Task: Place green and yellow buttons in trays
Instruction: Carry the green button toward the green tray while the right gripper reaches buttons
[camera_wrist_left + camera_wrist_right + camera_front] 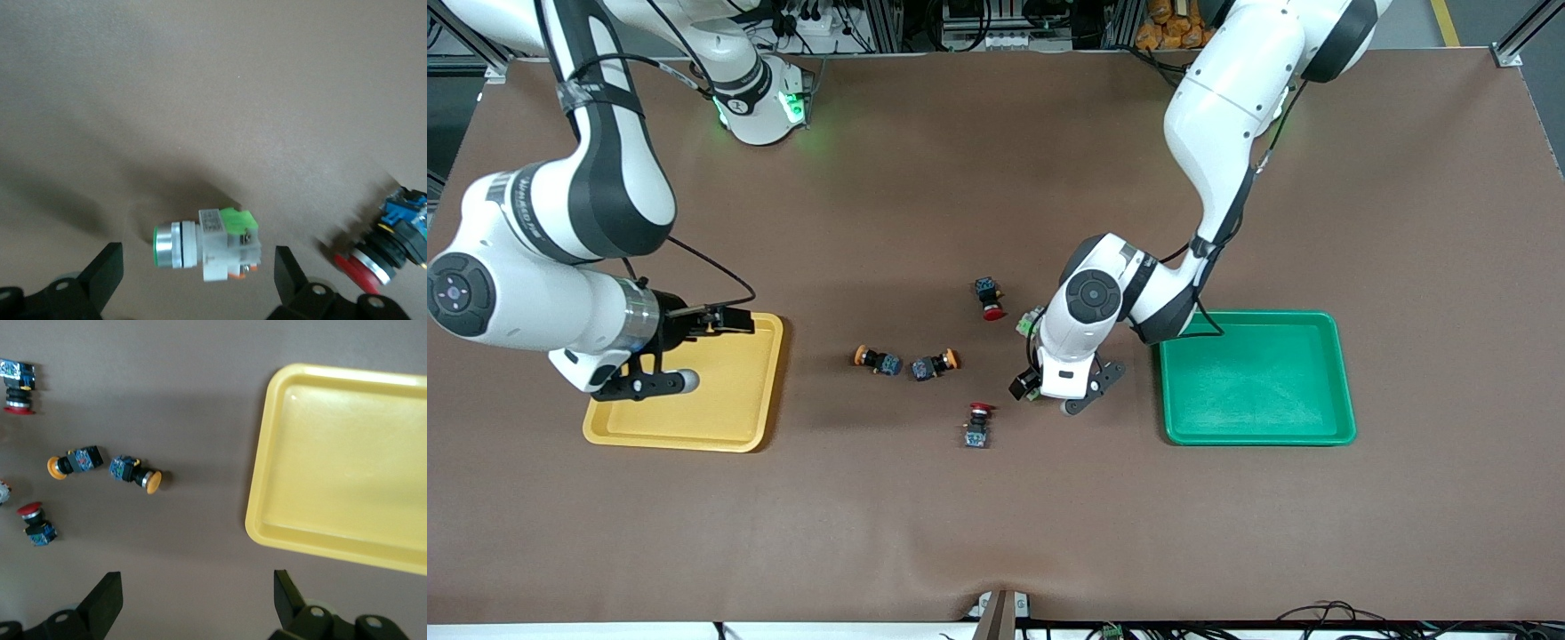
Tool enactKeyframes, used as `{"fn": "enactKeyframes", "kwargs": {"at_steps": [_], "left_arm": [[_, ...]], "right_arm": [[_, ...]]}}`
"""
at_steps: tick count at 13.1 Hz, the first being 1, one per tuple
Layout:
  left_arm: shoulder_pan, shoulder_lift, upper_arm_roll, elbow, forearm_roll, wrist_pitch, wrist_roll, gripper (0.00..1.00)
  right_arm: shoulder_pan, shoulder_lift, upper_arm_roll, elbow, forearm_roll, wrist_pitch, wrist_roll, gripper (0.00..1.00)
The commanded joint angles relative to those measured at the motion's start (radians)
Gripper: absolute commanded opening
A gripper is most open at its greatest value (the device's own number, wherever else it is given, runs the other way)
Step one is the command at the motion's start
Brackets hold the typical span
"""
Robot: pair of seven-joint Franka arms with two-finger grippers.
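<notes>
Straddling green button | left gripper open | touching: no

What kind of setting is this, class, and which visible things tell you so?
Probably a robotics lab bench: two robot arms mounted at a brown-covered table, sorting trays, a yellow tray and a green tray, and cables and metal framing along the table's edge.

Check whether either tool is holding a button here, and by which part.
Nothing is held. The left tool stands open around a green button lying on the table; the right tool is open over the yellow tray's edge.
</notes>
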Motion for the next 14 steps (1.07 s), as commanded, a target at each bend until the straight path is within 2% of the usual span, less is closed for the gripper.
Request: {"fn": "enactKeyframes", "kwargs": {"at_steps": [1, 4, 5, 6, 7, 8, 9, 11, 14], "left_arm": [[-0.011, 0.026, 0.013, 0.029, 0.016, 0.034, -0.025, 1.0], [-0.012, 0.038, 0.013, 0.026, 0.017, 0.034, -0.025, 1.0], [-0.012, 0.039, 0.013, 0.025, 0.017, 0.034, -0.022, 0.95], [-0.011, 0.037, 0.013, 0.023, 0.017, 0.034, -0.018, 0.76], [-0.008, 0.029, 0.013, 0.02, 0.019, 0.031, -0.015, 0.43], [-0.006, 0.022, 0.015, 0.017, 0.023, 0.019, -0.015, 0.0], [0.003, 0.008, 0.016, 0.014, 0.038, -0.005, -0.013, 0.0], [0.041, -0.053, 0.015, 0.014, 0.112, -0.137, -0.001, 0.0], [0.118, -0.176, 0.012, -0.015, 0.123, -0.316, 0.112, 0.0]], "right_arm": [[0.02, 0.06, -0.008, 0.024, 0.025, 0.058, 0.009, 1.0], [-0.003, 0.082, -0.012, 0.017, 0.123, 0.071, 0.0, 1.0], [0.0, 0.123, -0.01, 0.023, 0.133, 0.083, 0.01, 1.0], [0.011, 0.14, -0.012, 0.023, 0.138, 0.115, 0.009, 1.0], [0.008, 0.157, -0.012, 0.023, 0.143, 0.147, 0.01, 1.0], [0.011, 0.178, -0.01, 0.02, 0.143, 0.145, 0.013, 1.0], [0.02, 0.195, -0.01, 0.017, 0.144, 0.148, 0.039, 1.0], [0.052, 0.206, -0.012, 0.018, 0.138, 0.157, 0.186, 1.0], [0.097, 0.234, -0.013, 0.015, 0.126, 0.186, 0.321, 1.0]]}}
